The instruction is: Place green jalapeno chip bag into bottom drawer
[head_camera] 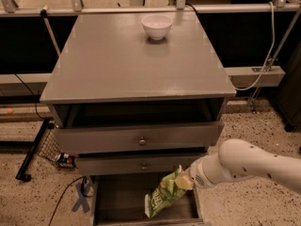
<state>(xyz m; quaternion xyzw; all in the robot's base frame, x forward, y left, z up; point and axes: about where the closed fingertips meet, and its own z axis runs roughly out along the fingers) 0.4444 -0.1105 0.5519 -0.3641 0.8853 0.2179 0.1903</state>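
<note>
Green jalapeno chip bag (164,197) hangs over the open bottom drawer (115,197) of a grey cabinet (136,65), which fills the middle of the scene on a speckled floor (244,206). The robot's white arm (249,166) reaches in from the lower right, its thick rounded forearm sloping slightly up and leftward before narrowing to a wrist in front of the cabinet's right-hand corner. The bottom drawer is pulled out toward the camera, its dark inner floor showing on the bag's left. Above it, the middle drawer (108,165) is closed and the top drawer (94,139) stands partly pulled out, each with a small brass knob at its centre. The bag is tilted, its upper crimped end raised to the right and its lower end dipping left into the drawer opening; whether it touches the drawer floor cannot be told. A white bowl (157,26) sits near the back edge of the cabinet top. The gripper (185,181) is at the bag's upper end, below the middle drawer's front, pinching that end of the bag.
</note>
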